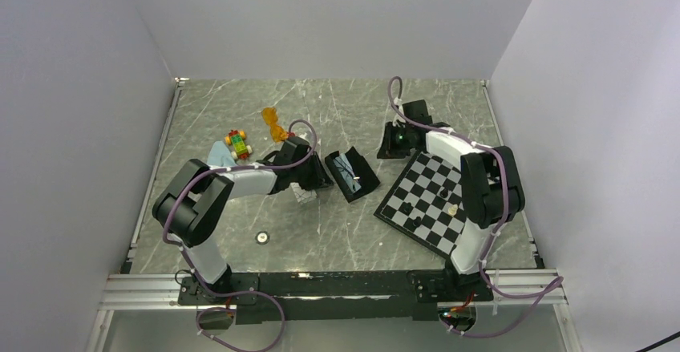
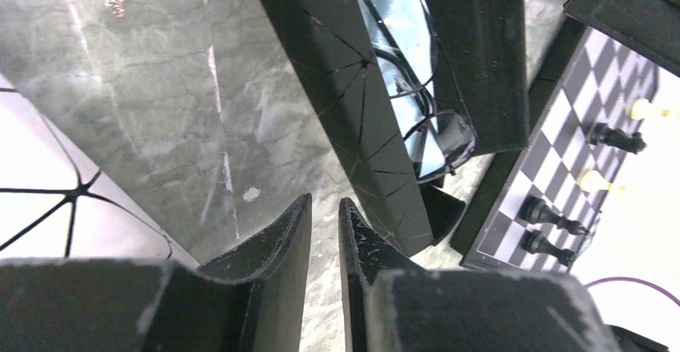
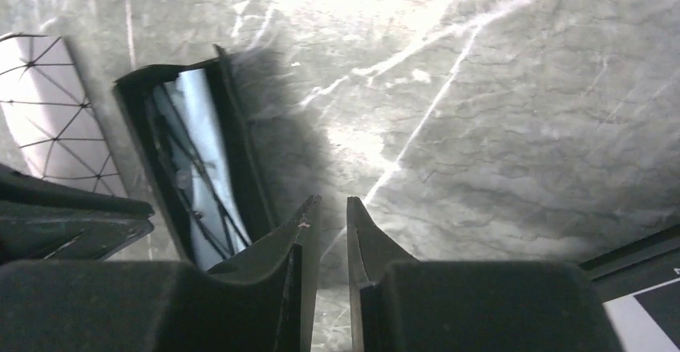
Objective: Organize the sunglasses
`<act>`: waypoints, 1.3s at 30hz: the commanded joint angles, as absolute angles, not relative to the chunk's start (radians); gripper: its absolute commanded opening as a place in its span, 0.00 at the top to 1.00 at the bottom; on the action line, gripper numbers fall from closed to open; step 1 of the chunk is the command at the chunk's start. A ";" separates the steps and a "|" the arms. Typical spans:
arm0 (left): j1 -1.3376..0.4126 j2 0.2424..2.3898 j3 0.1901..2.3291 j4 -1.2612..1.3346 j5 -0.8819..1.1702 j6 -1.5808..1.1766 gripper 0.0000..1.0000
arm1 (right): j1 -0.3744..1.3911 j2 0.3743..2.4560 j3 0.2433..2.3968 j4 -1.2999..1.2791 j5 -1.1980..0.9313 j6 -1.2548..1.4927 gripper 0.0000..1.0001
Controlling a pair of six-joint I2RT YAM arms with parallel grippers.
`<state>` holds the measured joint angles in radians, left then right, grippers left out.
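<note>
The black wire-framed sunglasses (image 1: pixel 346 167) lie inside the open black oblong case (image 1: pixel 362 185); they also show in the left wrist view (image 2: pixel 429 119) and the right wrist view (image 3: pixel 188 176). The orange translucent sunglasses (image 1: pixel 273 123) lie on the table behind the left arm. My left gripper (image 1: pixel 319 182) (image 2: pixel 325 204) is just left of the black case (image 2: pixel 361 111), jaws nearly together with nothing between them. My right gripper (image 1: pixel 388 148) (image 3: pixel 330 201) hovers to the right of the black case (image 3: pixel 240 159), jaws nearly together and empty.
A white case with a black line pattern (image 1: pixel 303 195) (image 2: pixel 48 200) (image 3: pixel 56 119) lies under the left gripper. A chessboard (image 1: pixel 417 177) (image 2: pixel 609 71) with a few pieces sits at the right. A colourful toy car (image 1: pixel 237 143) and a blue cloth (image 1: pixel 217 155) lie at the left.
</note>
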<state>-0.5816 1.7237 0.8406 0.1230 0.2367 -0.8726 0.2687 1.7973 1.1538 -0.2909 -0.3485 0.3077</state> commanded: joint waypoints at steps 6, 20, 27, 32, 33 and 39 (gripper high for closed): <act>-0.597 1.749 0.934 0.022 0.147 -0.838 0.76 | 0.273 1.871 1.151 -0.259 -0.454 0.297 0.81; -0.606 1.823 0.992 0.023 0.157 -0.836 0.75 | 0.351 1.856 1.115 -0.224 -0.590 0.283 0.80; -0.612 1.819 0.992 0.025 0.155 -0.841 0.75 | 0.390 1.823 1.115 -0.216 -0.560 0.311 0.77; -0.615 1.813 0.987 0.033 0.161 -0.846 0.75 | 0.425 1.819 1.119 -0.226 -0.521 0.319 0.72; -0.616 1.811 0.985 0.034 0.162 -0.847 0.75 | 0.430 1.817 1.119 -0.229 -0.507 0.324 0.71; -0.616 1.783 0.965 0.027 0.156 -0.850 0.74 | 0.439 1.794 1.107 -0.238 -0.417 0.344 0.65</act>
<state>-0.6025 1.8130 0.9619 0.0170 0.1589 -0.8513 0.4267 1.8572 1.1137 -0.2562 -0.4648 0.3096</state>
